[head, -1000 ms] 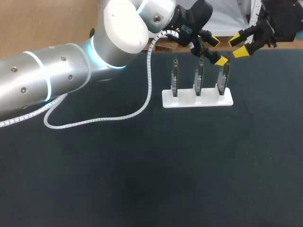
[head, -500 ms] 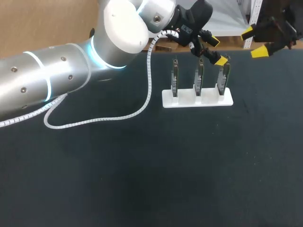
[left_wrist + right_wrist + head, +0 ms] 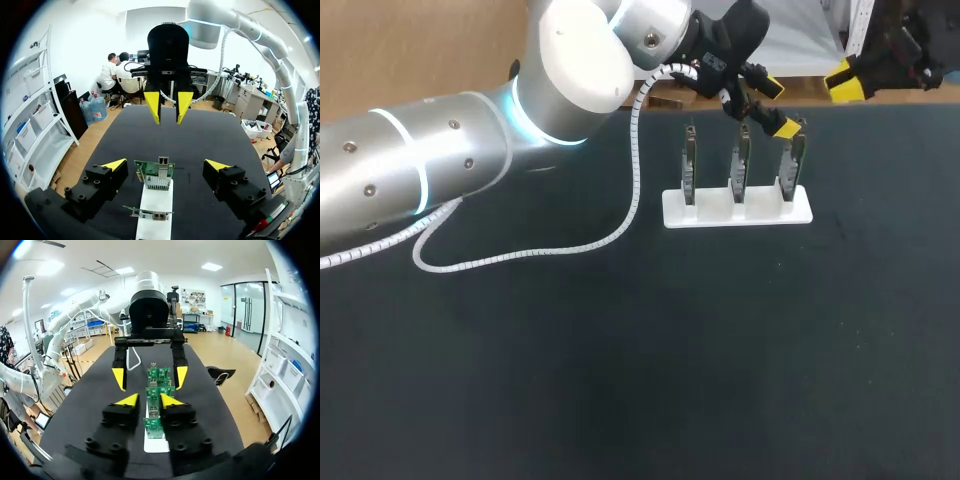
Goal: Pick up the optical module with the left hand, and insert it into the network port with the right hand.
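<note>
Straddling the end optical module (image 3: 156,179), left gripper (image 3: 166,163) gapes; right gripper (image 3: 168,112) hovers beyond.

boards (image 3: 740,165) upright in stand (image 3: 720,210), far on table (image 3: 620,380)

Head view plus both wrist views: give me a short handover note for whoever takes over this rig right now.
Left pincer: open, the end board of the white rack between its fingers, untouched.
Right pincer: open by a narrow gap, empty, beyond the rack's end near the table's far edge.
Things: three green boards stand upright in a row in the rack.
Done: nothing lifted, nothing inserted.
Left to do: close the left pincer on its part, lift it, then insert with the right.
</note>
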You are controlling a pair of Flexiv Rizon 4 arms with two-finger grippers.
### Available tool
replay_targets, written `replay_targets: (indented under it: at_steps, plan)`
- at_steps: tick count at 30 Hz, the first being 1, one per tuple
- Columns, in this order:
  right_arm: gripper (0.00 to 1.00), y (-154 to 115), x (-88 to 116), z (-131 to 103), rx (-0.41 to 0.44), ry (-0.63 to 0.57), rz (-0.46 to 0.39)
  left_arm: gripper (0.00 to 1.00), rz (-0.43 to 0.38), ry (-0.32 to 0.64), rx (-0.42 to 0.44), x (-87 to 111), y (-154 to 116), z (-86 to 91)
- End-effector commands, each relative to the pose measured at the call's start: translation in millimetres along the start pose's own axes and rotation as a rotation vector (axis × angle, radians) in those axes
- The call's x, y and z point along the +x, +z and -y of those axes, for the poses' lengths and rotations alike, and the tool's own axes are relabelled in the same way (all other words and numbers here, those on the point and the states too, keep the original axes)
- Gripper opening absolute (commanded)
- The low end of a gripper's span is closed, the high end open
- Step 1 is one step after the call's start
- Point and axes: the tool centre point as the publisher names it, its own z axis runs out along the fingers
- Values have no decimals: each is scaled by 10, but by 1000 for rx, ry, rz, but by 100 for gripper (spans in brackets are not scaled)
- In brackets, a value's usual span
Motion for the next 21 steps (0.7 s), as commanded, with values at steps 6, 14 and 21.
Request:
replay_targets:
  at_steps: [6,14,21]
  plan:
    - [0,184,17,-10,-27,-6,-14,100,-5,-2,1,-15,8,-13]
    - [0,242,47,17,-42,-4,-24,100,-5,-2,1,-15,8,-13]
    - [0,292,67,18,-52,-3,-21,100,-5,-2,1,-15,8,-13]
